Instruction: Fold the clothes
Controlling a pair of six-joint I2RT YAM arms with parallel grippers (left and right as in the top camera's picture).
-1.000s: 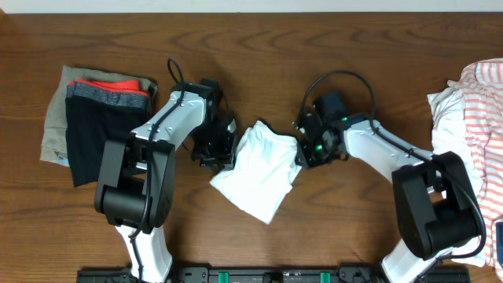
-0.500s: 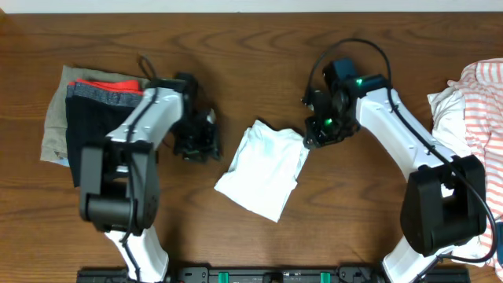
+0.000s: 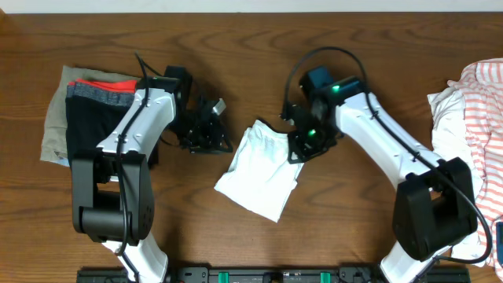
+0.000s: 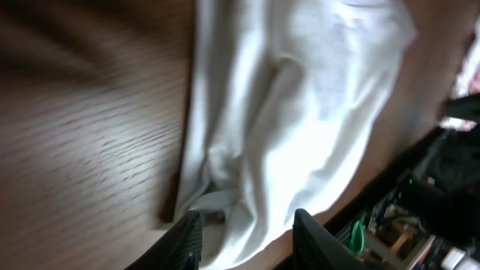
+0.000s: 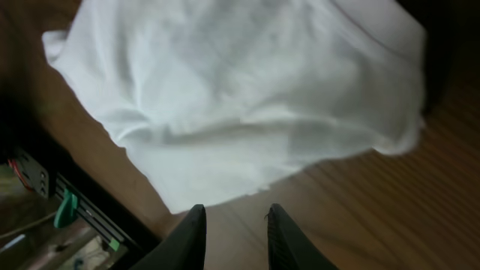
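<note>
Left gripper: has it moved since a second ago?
Yes. The left gripper has lifted clear of the white shirt, leaving bare wood between.

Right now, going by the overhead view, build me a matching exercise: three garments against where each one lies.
Things:
1. white shirt
2. orange-striped garment
3. dark folded stack

Places:
A. crumpled at the right edge of the table
B. at the left end
C. in the middle, between the left gripper and the right gripper

Pairs: 1-C, 2-A, 3-B.
</note>
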